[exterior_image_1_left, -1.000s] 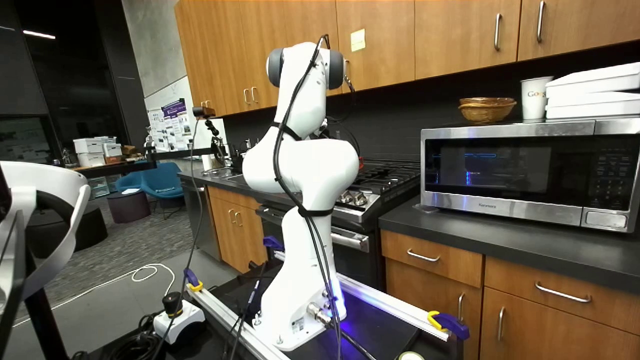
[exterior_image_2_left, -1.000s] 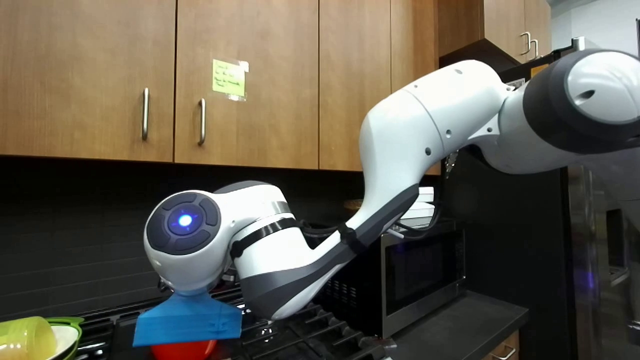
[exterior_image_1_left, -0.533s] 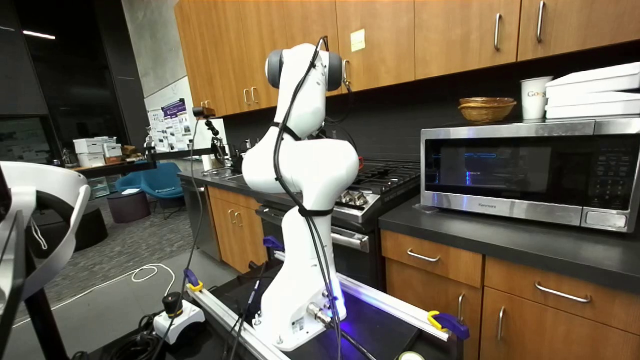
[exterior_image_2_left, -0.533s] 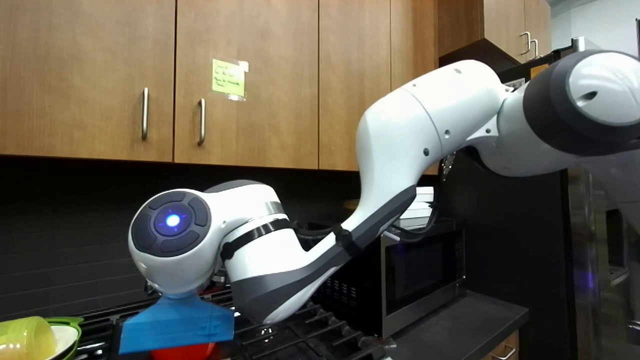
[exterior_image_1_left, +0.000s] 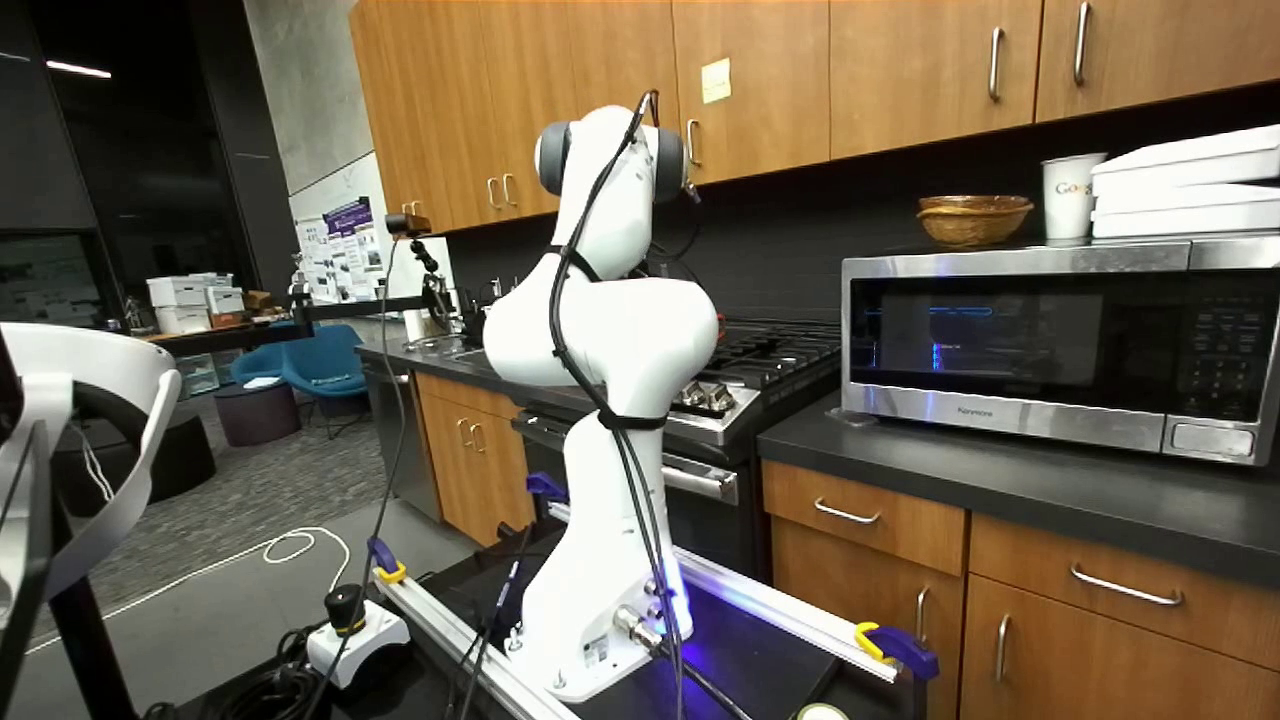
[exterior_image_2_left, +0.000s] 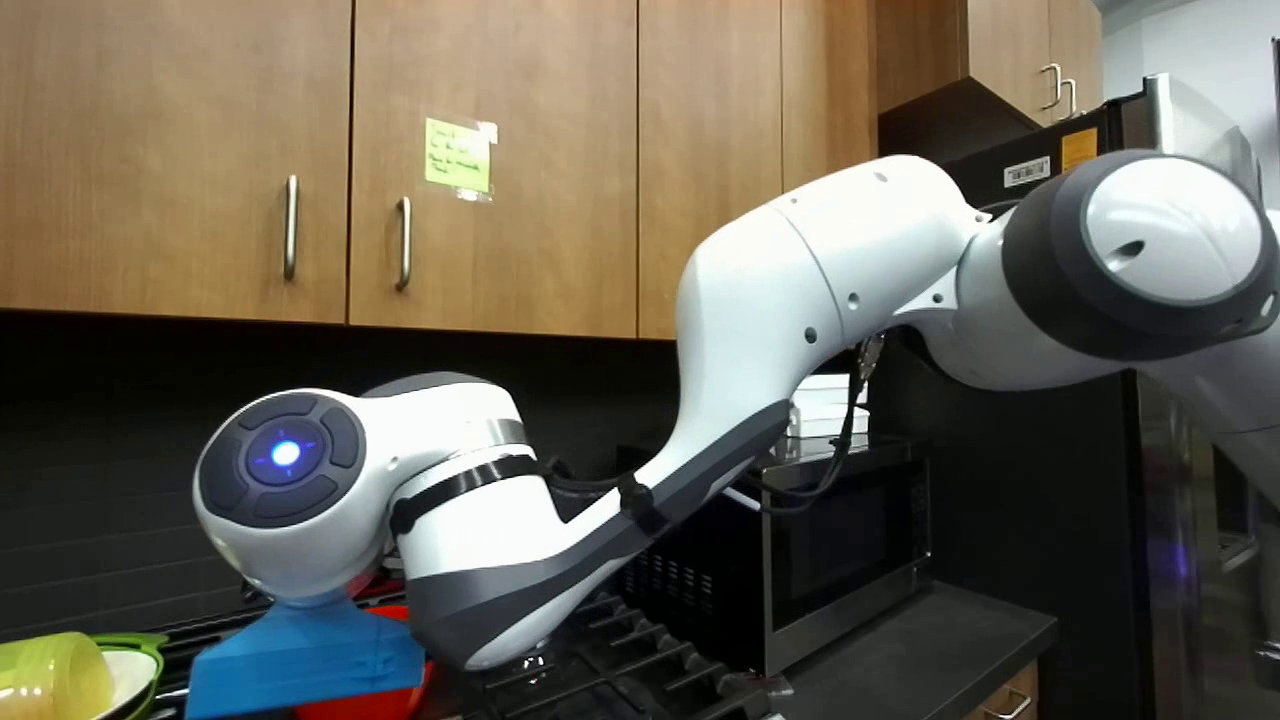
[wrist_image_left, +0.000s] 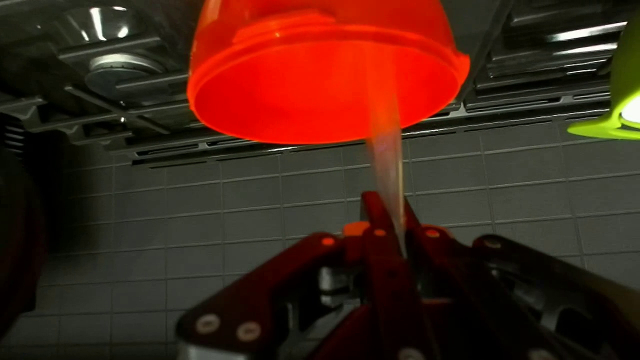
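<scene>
Here's the arm (exterior_image_2_left: 770, 280), leaning out over the stove (exterior_image_1_left: 770, 350), elbow sharply bent, forearm sloping down to a rounded wrist (exterior_image_2_left: 300, 560) with its blue light (exterior_image_2_left: 285, 453) glowing. In an exterior view we get the base (exterior_image_1_left: 585, 640) too, planted upright on the dark surface (exterior_image_1_left: 760, 660). Both exterior views catch the microwave (exterior_image_1_left: 1000, 345) beside the stove; the wrist view leaves it out. Beneath the wrist hangs a blue cover (exterior_image_2_left: 310, 660), and in an exterior view it hides the tool (wrist_image_left: 389, 200). Only slices of the red bowl (exterior_image_2_left: 385, 703) peek out around that cover, but switch to the wrist view and there it is, wide mouth on show, the stove behind it. A yellow-green cup (exterior_image_2_left: 60, 680) lies tipped over near the edge of an exterior view. And here's the tool, in sight from the wrist alone: fingers (wrist_image_left: 382, 245) drawn together, clamped on a pale see-through strip (wrist_image_left: 388, 160). Blurred, that strip runs from the fingertips across the bowl's mouth; whether it touches the bowl, I can't tell.
</scene>
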